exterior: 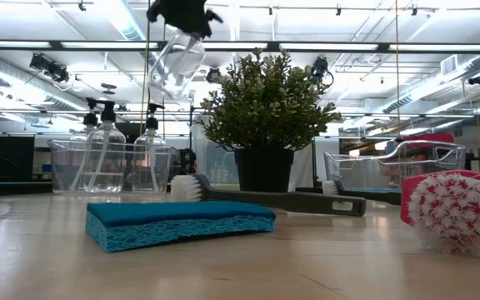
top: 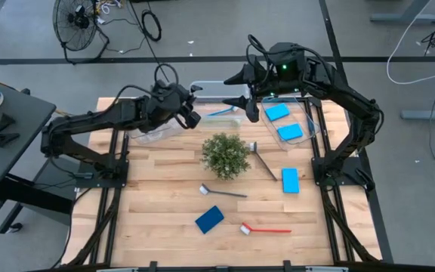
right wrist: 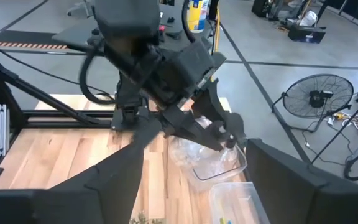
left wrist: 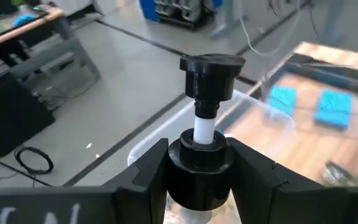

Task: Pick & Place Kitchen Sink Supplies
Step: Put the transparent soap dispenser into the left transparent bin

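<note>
Clear plastic and a black pump cap mark the bottle [left wrist: 205, 134] now in hand: the left tool [top: 186, 108] is clenched on its black collar, the 2 dark fingers [left wrist: 146, 171] pressing either side just under the white pump stem, and in the low view the bottle hangs tilted near the top centre of the frame, well above the desk [top: 165, 211]. In the high view it sits at upper centre-left, over the clear bin [top: 151, 134] at the desk's upper-left edge, where the low view shows 3 more pump bottles [exterior: 107, 150] standing. The right tool [top: 242, 102] is released, its fingers spread with nothing between them, hovering at upper centre beside the right-hand bin [top: 317, 130], which holds 2 blue sponges [top: 277, 112]. The main risk, as I judge it, is the grip itself: the hold is on a smooth round collar, so the tilted bottle could swivel or slip and drop outside the bin, or come down on the 3 standing bottles and knock them over. The 2 tools are also near each other at the top of the frame, so a careless move could bring them together. On the open desk lie a dark blue sponge [top: 209, 219] at lower centre, another blue sponge [top: 290, 180] at right, a red brush [top: 265, 229], and 2 dark grey brushes [top: 223, 192] beside the green plant [top: 226, 155].
</note>
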